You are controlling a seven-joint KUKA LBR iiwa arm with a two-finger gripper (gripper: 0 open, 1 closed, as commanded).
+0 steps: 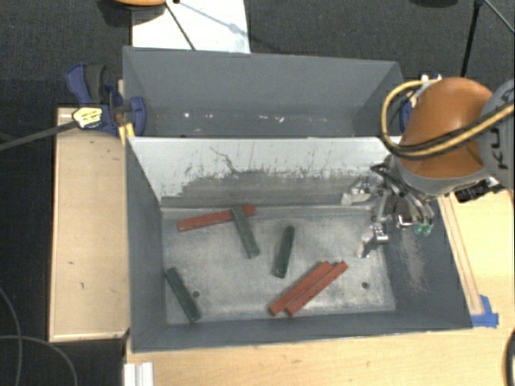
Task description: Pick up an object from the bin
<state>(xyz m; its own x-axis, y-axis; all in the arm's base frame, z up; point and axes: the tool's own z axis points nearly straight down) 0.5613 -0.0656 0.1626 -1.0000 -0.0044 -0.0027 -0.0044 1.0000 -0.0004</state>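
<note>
My gripper point(372, 242) hangs at the right side of the bin, a little above the floor, with nothing between its fingers. Its fingertips sit wide apart. Just below and left of it lie two red bars point(308, 288) side by side, slanting up to the right. A dark green bar point(282, 252) lies further left, near the middle of the bin.
Another dark green bar point(245, 232) crosses the end of a red bar point(214, 219) near the back wall. A third green bar point(183, 294) lies in the front left corner. The arm's orange cover sits over the bin's right wall.
</note>
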